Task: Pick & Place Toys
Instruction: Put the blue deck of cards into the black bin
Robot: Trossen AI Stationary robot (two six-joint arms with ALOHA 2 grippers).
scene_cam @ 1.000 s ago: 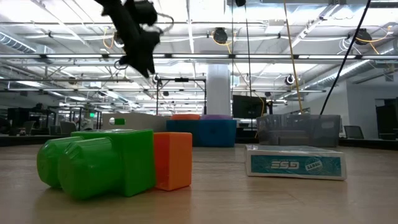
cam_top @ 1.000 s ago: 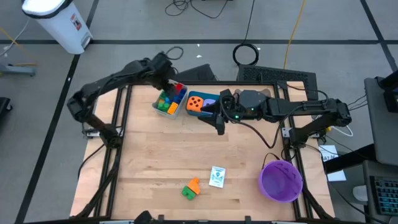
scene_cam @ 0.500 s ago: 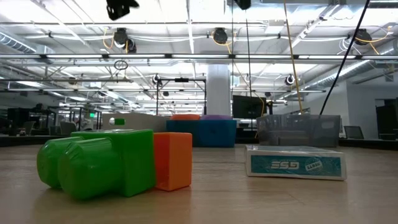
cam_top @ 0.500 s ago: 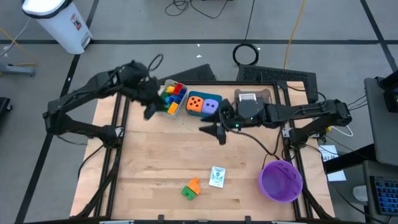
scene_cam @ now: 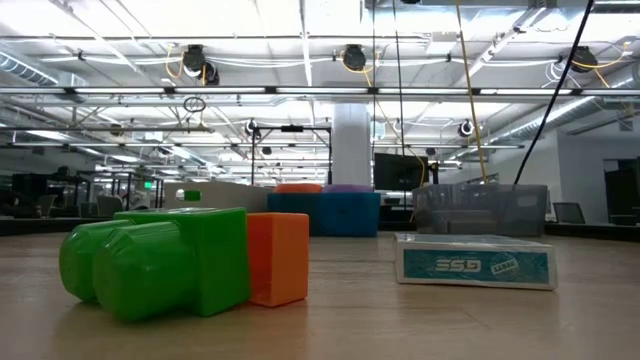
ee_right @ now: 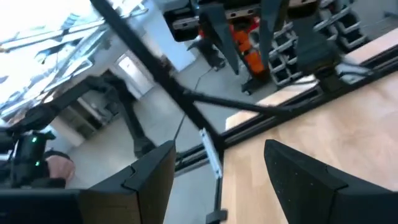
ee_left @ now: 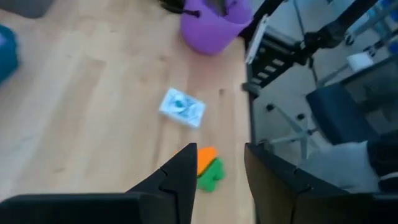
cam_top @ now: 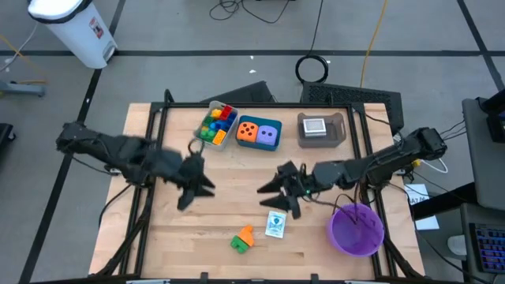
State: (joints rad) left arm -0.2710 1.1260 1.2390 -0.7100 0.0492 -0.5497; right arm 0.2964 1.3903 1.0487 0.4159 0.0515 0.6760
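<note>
A green brick (cam_top: 237,244) joined to an orange brick (cam_top: 247,233) lies near the table's near edge; the low view shows both close up, green (scene_cam: 150,265) and orange (scene_cam: 278,257). A white and teal picture-card box (cam_top: 275,224) lies flat beside them and also shows in the low view (scene_cam: 475,262). My left gripper (cam_top: 194,188) is open and empty over the table's middle left; its wrist view shows the bricks (ee_left: 208,171) and the card box (ee_left: 182,107) ahead. My right gripper (cam_top: 277,194) is open and empty, just on the far side of the card box.
At the far edge stand a clear tray of coloured bricks (cam_top: 215,124), a teal tray (cam_top: 259,145) with an orange and a purple die, and a grey tray (cam_top: 322,131). A round purple bowl (cam_top: 357,229) stands at the near right. Bare wood lies between the trays and the near toys.
My left gripper has left the brick tray at the far edge, gone left and then down toward the near edge to the table's middle left. My right gripper has gone from the teal tray toward the near edge, close to the card box. The toys have stayed still.
</note>
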